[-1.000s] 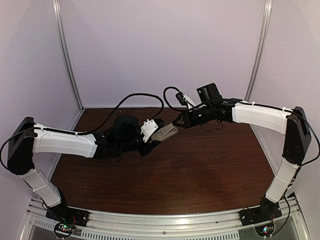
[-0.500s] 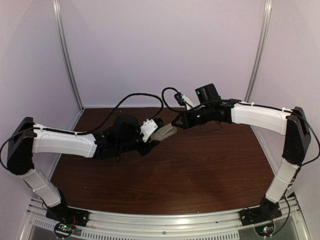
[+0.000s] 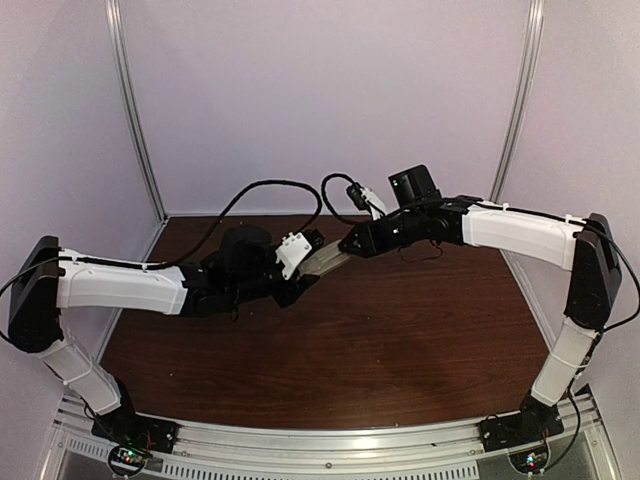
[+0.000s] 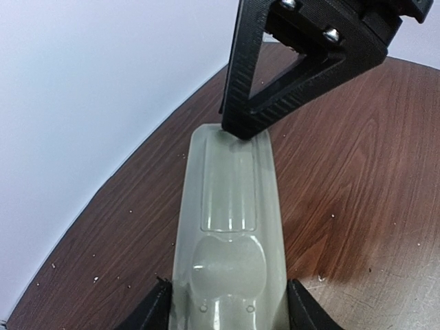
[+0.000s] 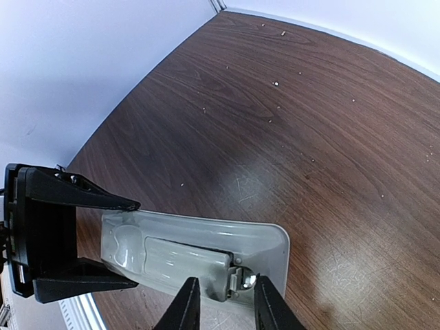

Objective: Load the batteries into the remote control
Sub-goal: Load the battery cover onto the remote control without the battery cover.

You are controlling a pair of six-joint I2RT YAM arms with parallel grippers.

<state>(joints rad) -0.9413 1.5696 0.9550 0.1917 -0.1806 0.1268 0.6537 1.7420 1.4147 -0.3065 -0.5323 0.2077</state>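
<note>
Both arms have edged leftward over the past second, and the right gripper (image 3: 347,245) has opened slightly at the far end of the remote control (image 4: 230,227).

Nearest, the left gripper (image 4: 227,309) is clamped on the remote control's near end, holding it back-up above the table (image 5: 275,103). Further along the remote control, the battery cover (image 4: 230,189) looks seated. At the far end, the right gripper's fingers (image 5: 187,306) stand narrowly parted astride the cover's latch, one tip touching and nothing visibly pinched. No batteries are in view. The shift likely sets up prying the cover, and loading cannot begin until it comes off.
</note>
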